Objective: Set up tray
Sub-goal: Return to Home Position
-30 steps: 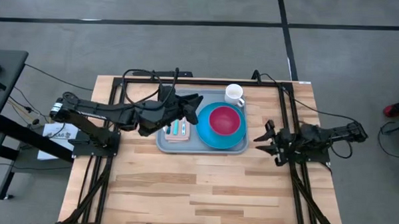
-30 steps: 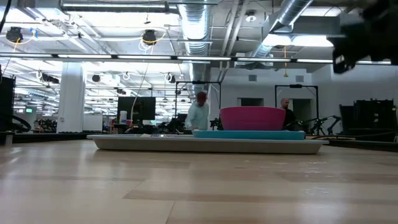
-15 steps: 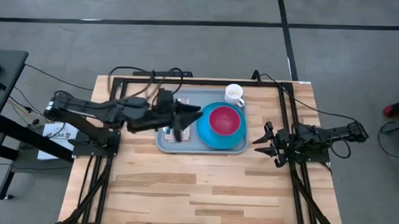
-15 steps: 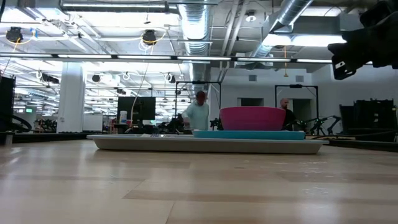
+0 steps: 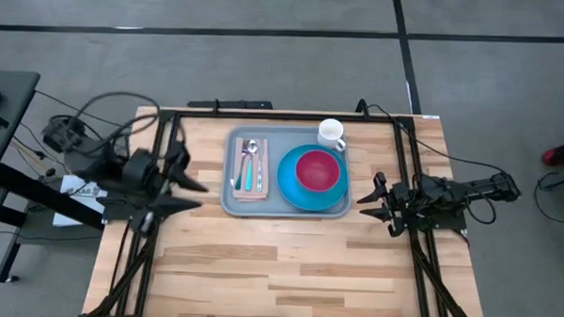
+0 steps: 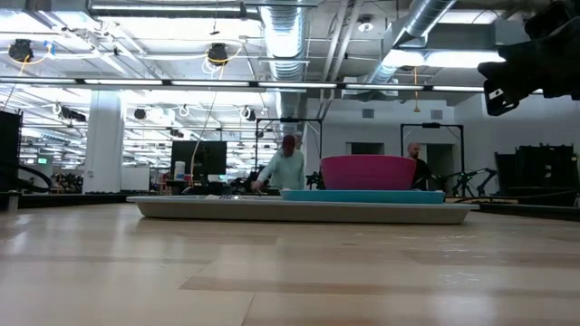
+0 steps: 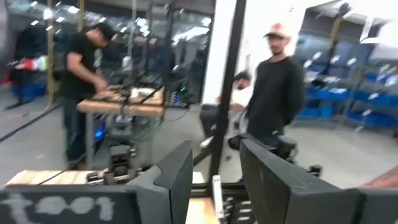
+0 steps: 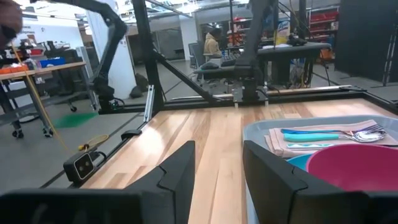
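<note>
The grey-blue tray (image 5: 285, 208) lies flat on the wooden table, toward its far side, and also shows in the low view (image 6: 304, 210). On it lie a round blue plate (image 5: 335, 194) with a pink bowl (image 5: 317, 169) on top, and a napkin (image 5: 248, 187) with a spoon and teal-handled cutlery (image 5: 248, 169). A white mug (image 5: 332, 134) stands at the tray's far right corner. My left gripper (image 5: 192, 194) is open and empty, left of the tray. My right gripper (image 5: 371, 199) is open and empty, right of the tray.
Black frame rails (image 5: 159, 164) run along the table's left, right and far sides. Bare wood (image 5: 278, 271) lies between the tray and the near edge. People stand in the room beyond the table (image 6: 288, 167).
My left gripper has drawn back from above the napkin on the tray toward the table's left edge and now stands clear of the tray. The napkin and cutlery, partly hidden under the gripper before, now lie uncovered on the tray.
</note>
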`<state>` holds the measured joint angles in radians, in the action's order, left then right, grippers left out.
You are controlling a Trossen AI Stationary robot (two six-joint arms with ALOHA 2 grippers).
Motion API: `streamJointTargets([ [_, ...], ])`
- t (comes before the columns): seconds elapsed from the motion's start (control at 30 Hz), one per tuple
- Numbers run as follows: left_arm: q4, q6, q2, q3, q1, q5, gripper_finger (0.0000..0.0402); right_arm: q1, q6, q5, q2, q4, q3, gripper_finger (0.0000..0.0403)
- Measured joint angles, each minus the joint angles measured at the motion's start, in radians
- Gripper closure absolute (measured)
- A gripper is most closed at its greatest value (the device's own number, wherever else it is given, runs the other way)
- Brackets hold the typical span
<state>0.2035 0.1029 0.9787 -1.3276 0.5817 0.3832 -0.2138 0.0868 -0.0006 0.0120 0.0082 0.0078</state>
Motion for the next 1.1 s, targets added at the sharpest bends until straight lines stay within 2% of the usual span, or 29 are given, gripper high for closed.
streamJointTargets([
  [0.13, -0.28, -0.034, -0.181, 0.318, 0.065, 0.007, 0.028, 0.0, 0.0, 0.0, 0.0, 0.0, 0.0, 0.0276],
  [0.27, -0.522, -0.065, -0.388, 0.608, 0.073, -0.055, 0.028, 0.0, 0.0, 0.0, 0.0, 0.0, 0.0, 0.0276],
  [0.37, -0.557, -0.051, -0.561, 0.779, 0.073, -0.08, 0.028, 0.0, 0.0, 0.0, 0.0, 0.0, 0.0, 0.0276],
  [0.5, -0.539, 0.032, -0.81, 0.939, 0.073, -0.134, 0.028, 0.0, 0.0, 0.001, 0.0, 0.0, 0.0, 0.0276],
  [0.6, -0.455, 0.107, -0.978, 1.004, 0.073, -0.169, 0.028, 0.0, 0.0, 0.0, 0.0, 0.0, 0.0, 0.0276],
  [0.67, -0.431, 0.11, -0.973, 1.013, 0.071, -0.168, 0.028, 0.0, 0.0, 0.001, 0.0, 0.0, 0.0, 0.0276],
  [0.73, -0.377, 0.089, -0.97, 1.018, 0.07, -0.245, 0.028, 0.0, 0.001, 0.001, 0.003, 0.0, 0.0, 0.0276],
  [0.87, -0.343, 0.022, -0.975, 1.042, 0.061, -0.146, 0.028, 0.0, 0.001, -0.002, 0.01, -0.001, 0.002, 0.0276],
  [0.97, -0.337, -0.023, -0.978, 1.035, 0.039, -0.126, 0.028, 0.0, 0.001, 0.0, 0.013, -0.002, 0.002, 0.0276],
  [1.1, -0.211, -0.03, -0.975, 1.039, -0.008, -0.126, 0.028, 0.0, 0.001, 0.001, 0.014, -0.003, 0.003, 0.0276],
])
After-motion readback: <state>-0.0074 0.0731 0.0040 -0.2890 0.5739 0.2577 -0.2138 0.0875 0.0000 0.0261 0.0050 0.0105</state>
